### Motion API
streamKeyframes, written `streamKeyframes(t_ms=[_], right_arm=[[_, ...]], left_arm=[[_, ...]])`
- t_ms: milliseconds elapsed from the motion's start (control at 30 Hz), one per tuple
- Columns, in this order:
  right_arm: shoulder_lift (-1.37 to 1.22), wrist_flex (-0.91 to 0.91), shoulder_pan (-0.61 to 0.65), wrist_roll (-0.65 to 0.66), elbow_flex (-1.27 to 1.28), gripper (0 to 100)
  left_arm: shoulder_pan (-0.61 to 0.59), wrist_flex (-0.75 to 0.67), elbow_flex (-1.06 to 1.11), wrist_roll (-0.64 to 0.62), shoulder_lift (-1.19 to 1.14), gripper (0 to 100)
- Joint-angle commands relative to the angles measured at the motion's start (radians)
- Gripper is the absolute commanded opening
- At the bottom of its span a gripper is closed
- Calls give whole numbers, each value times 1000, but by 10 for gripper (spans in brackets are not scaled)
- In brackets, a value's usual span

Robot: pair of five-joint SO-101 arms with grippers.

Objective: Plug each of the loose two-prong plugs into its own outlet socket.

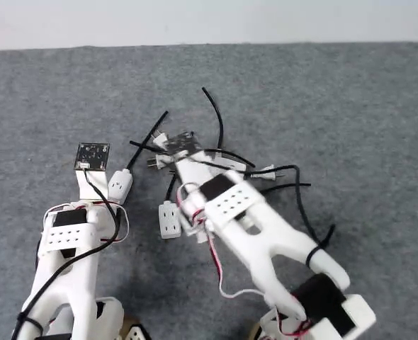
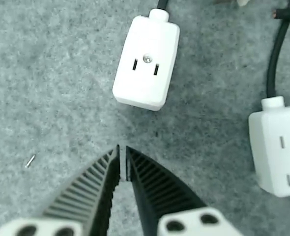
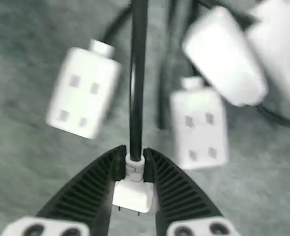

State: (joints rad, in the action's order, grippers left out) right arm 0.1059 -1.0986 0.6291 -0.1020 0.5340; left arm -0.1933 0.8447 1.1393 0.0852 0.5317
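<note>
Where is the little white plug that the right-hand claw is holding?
In the right wrist view, the white plug is clamped in the right gripper, its black cord running out between two white outlet sockets on the grey carpet.

White left arm (image 1: 67,244), white right arm (image 1: 266,234), black ribbed fingers (image 2: 93,189), black cables (image 1: 95,191), apparently red wires (image 1: 212,255).

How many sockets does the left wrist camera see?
2. The first socket lies face up just ahead of the left gripper; the second socket lies beside it, partly out of frame. More may lie outside.
</note>
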Motion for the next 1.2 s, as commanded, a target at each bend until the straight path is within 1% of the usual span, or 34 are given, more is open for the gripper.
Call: streamKeyframes(t_ms=[0, 67, 233, 767, 900, 1067, 1167], right_arm=[[-19, -53, -76, 68, -12, 13], [-59, -82, -84, 84, -3, 16], [-162, -82, -91, 117, -21, 88], [-176, -82, -107, 124, -32, 90], [-102, -81, -108, 124, -9, 90], [59, -1, -108, 129, 118, 90], [102, 24, -108, 130, 157, 90]], left_arm=[[5, 2, -8, 11, 26, 13], [5, 2, -8, 12, 26, 13], [6, 3, -8, 14, 26, 13], [6, 5, -8, 14, 26, 13], [8, 5, -8, 14, 26, 13], [8, 6, -8, 14, 26, 13], [8, 6, -8, 14, 26, 13]])
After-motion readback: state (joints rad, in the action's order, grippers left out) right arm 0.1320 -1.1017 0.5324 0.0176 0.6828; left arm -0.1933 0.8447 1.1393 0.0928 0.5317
